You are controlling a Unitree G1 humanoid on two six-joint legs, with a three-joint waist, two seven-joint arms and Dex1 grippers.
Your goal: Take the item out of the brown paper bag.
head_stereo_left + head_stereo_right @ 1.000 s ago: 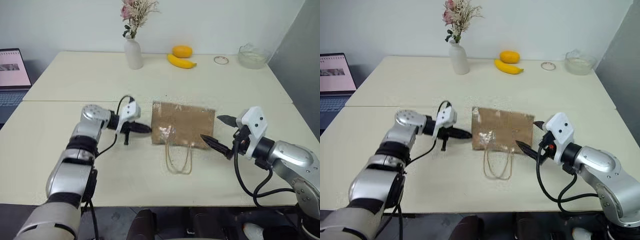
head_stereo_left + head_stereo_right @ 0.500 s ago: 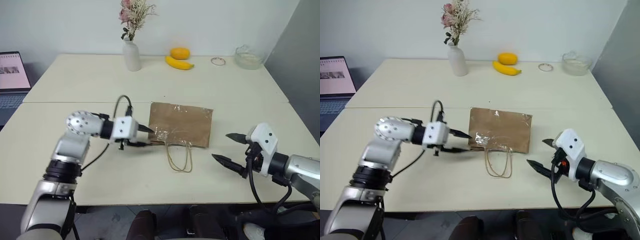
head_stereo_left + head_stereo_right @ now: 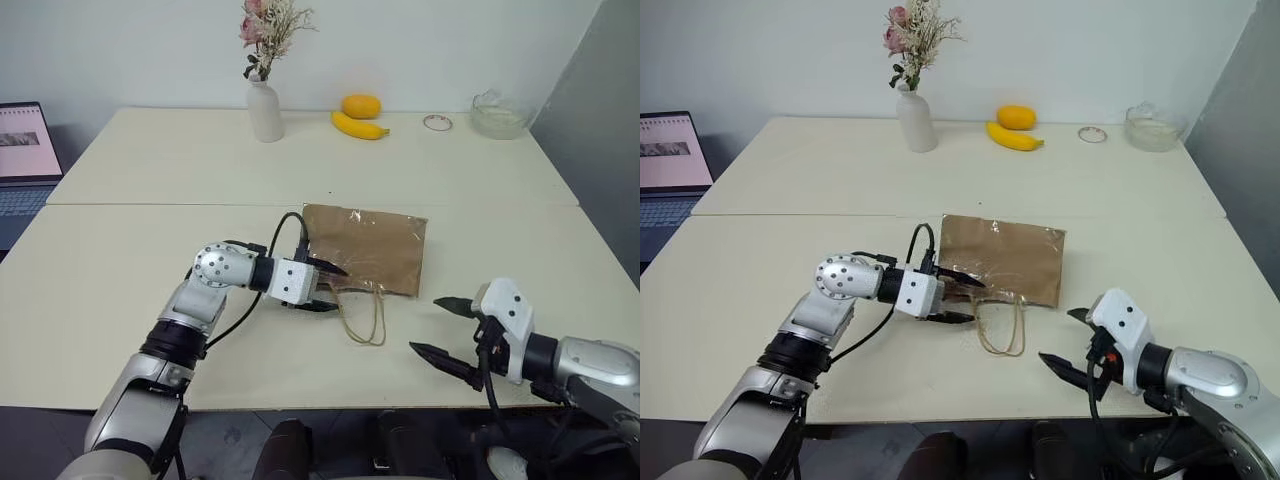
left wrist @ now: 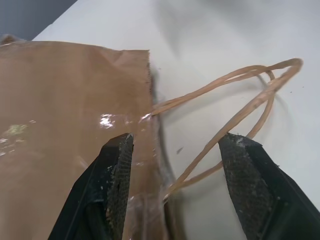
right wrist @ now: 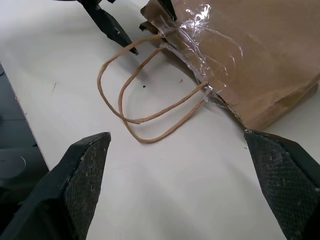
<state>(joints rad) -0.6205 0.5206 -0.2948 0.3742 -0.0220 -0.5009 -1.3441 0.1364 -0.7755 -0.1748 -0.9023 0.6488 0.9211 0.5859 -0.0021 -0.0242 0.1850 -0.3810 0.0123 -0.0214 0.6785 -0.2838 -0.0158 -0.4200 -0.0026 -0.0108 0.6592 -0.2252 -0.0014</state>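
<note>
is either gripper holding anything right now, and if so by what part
Nothing is held. The left gripper stands open at the brown paper bag's mouth, fingers astride a handle; the right gripper is open, clear of the bag.

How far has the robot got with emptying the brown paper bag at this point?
Nothing is out yet: the brown paper bag lies flat on the table and no item is visible. In hand: the left gripper, open, sits at the bag's mouth by the handles, gripping nothing. The right gripper is open, clear of the bag. Left: open the mouth, reach in, pull the item out.
</note>
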